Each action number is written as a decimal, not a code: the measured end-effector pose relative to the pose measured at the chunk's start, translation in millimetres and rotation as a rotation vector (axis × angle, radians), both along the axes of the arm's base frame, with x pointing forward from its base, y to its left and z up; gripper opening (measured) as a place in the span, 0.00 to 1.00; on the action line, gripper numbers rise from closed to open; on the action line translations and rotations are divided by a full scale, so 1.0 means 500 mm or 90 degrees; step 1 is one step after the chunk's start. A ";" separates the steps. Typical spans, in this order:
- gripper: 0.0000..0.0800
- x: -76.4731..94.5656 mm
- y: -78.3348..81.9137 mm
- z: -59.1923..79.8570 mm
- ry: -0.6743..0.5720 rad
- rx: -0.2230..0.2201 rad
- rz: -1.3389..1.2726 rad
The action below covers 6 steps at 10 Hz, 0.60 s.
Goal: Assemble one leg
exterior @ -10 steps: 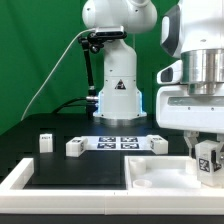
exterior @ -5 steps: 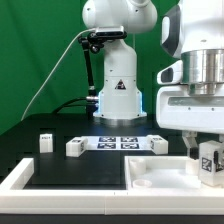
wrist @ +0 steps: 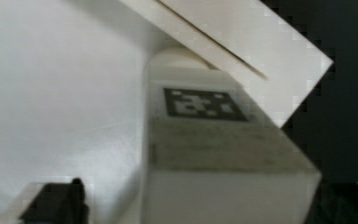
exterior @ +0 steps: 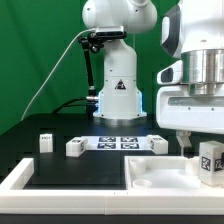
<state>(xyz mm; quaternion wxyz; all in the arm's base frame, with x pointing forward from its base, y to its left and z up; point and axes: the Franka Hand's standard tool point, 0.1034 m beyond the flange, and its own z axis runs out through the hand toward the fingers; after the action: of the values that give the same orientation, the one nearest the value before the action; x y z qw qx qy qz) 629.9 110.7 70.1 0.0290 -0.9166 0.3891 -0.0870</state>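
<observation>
My gripper [exterior: 208,163] is open around a leg [exterior: 211,158], a small white block with a square tag. The leg is upright over the large white rimmed panel [exterior: 150,176] at the exterior view's right; I cannot tell whether the leg touches the panel. In the wrist view the leg [wrist: 208,120] is between my dark fingers [wrist: 55,203], tag facing the camera, with the panel's white surface [wrist: 51,100] beside it. Three more legs lie on the black table: one [exterior: 45,141], one [exterior: 75,147] and one [exterior: 158,144].
The marker board [exterior: 120,143] lies flat between the loose legs. The arm's white base [exterior: 117,95] stands behind it. A white raised rim [exterior: 15,180] borders the table at the exterior view's front left.
My gripper has opened and released the leg. Nothing else has moved.
</observation>
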 end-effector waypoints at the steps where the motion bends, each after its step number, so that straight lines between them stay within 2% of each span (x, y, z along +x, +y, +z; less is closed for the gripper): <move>1: 0.81 0.000 0.003 0.001 0.001 -0.016 0.089; 3: 0.81 0.003 0.007 0.007 0.001 -0.040 0.211; 4: 0.81 0.005 0.005 0.011 0.012 -0.062 0.313; 6: 0.81 0.005 0.011 0.018 0.027 -0.082 0.433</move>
<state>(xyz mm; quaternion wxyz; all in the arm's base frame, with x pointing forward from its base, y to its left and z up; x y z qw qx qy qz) 632.6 116.2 78.9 -0.0094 -0.9954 0.0553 -0.0778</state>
